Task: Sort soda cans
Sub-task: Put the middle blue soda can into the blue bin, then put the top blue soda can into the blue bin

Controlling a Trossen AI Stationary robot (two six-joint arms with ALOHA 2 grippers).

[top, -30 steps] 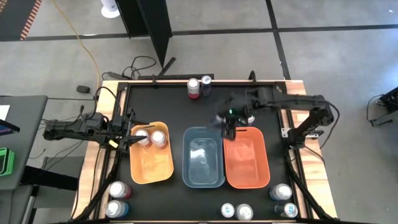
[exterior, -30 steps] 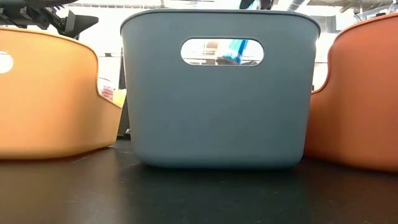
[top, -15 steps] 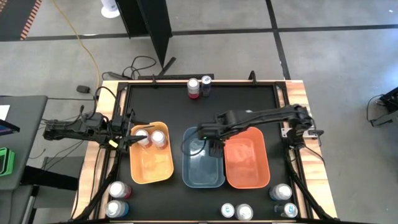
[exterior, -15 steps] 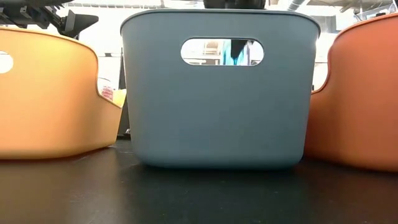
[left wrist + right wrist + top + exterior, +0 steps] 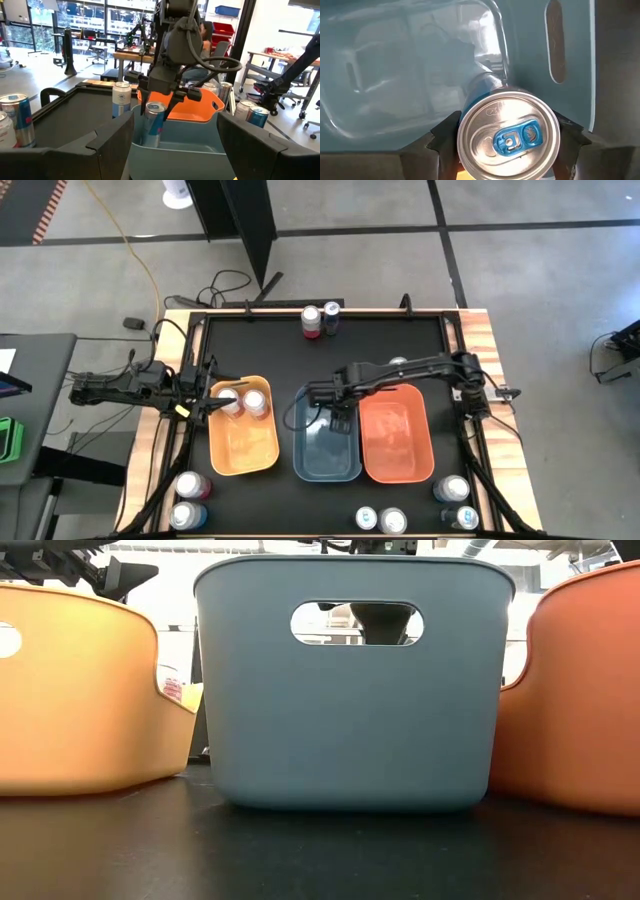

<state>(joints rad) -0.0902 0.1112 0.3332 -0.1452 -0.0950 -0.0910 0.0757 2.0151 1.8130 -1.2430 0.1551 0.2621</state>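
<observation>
The right gripper (image 5: 507,142) grasps a blue cylindrical metal soda can (image 5: 507,132) inside the blue plastic bin (image 5: 300,465); the left gripper (image 5: 213,403), fingers apart, waits at the orange plastic bin (image 5: 240,465).

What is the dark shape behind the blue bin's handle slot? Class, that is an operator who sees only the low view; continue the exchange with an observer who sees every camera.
Observer: It is the right pincer, shut on a can with a blue tab.
Operator: Is it inside the bin?
Observer: The can is upright inside the blue bin, at its far end.
Operator: And the other arm?
Observer: The left pincer waits at the yellow-orange bin, at its far left corner.
</observation>
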